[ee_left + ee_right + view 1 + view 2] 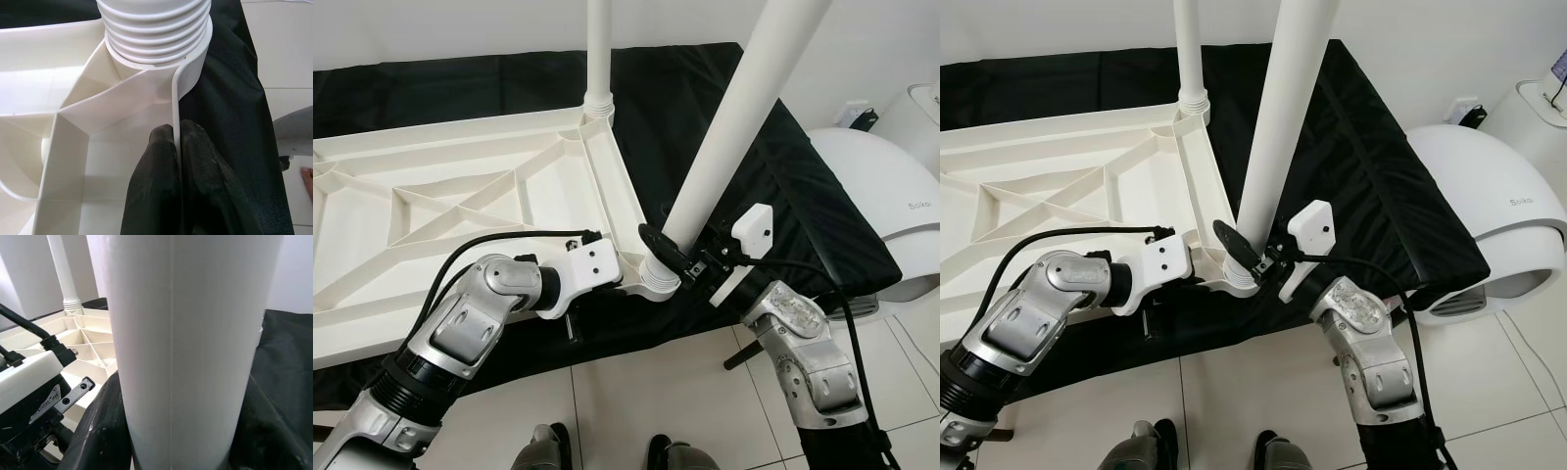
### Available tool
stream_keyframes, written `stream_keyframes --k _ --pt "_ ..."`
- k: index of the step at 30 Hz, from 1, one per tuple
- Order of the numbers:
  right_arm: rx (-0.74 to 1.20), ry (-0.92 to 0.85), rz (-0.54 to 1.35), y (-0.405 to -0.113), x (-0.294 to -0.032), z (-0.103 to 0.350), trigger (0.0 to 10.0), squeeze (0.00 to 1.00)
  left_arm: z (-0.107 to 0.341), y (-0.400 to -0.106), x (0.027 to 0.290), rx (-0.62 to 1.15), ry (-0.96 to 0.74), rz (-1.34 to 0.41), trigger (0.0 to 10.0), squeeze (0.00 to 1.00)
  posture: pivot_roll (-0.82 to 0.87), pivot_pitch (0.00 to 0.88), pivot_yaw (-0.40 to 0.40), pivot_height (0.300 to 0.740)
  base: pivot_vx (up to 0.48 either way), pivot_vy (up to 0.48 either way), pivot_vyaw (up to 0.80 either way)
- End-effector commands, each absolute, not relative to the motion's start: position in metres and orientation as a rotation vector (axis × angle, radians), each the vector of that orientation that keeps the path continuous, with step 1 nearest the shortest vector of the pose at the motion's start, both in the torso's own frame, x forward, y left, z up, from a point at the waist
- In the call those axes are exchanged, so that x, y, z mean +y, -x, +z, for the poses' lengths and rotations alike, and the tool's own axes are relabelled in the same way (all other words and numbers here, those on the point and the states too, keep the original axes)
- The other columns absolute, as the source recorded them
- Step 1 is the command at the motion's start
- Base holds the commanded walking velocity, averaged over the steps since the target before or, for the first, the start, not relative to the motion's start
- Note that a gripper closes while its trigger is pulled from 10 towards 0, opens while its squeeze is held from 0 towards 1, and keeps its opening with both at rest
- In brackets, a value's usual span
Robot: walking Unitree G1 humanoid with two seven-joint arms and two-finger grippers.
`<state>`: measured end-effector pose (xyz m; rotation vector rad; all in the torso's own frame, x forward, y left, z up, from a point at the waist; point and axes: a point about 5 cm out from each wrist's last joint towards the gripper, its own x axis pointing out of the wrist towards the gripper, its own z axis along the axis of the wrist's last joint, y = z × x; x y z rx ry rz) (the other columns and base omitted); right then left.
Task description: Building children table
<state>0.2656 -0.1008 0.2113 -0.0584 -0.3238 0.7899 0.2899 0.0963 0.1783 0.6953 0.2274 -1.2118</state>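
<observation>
A white plastic children's tabletop (460, 206) lies upside down on a black cloth, its ribbed underside facing up. One white leg (598, 54) stands upright in the far corner socket. A second white leg (729, 132) leans in the near corner's threaded socket (156, 29). My right gripper (674, 253) is shut on this leg just above the socket, with black fingers (98, 431) on both sides of the tube. My left gripper (178, 161) is shut on the tabletop's thin rim (176, 105) right beside that socket.
The black cloth (773, 166) covers a low platform whose front edge runs by my arms. A white domed appliance (1489, 215) stands to the right on the tiled floor (646, 392). My feet (607, 452) show at the bottom.
</observation>
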Motion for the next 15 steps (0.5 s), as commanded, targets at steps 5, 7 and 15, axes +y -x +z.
stream_keyframes --k 5,7,15 --pt "-0.257 0.020 0.802 -0.2593 -0.0883 0.1972 10.0 0.00 0.1612 -0.2925 0.0987 0.306 -0.698 -1.175 10.0 0.00 -0.04 0.213 -0.011 0.740 0.000 0.000 0.00" --pt "-0.262 0.018 0.765 -0.2582 -0.0877 0.1974 10.0 0.00 0.1618 -0.2929 0.0988 0.304 -0.700 -1.176 10.0 0.00 -0.04 0.218 -0.010 0.740 0.000 0.000 0.00" --pt "-0.283 0.017 0.673 -0.2564 -0.0870 0.1996 10.0 0.00 0.1624 -0.2935 0.0996 0.305 -0.701 -1.176 10.0 0.00 -0.04 0.224 -0.008 0.740 0.000 0.000 0.00"
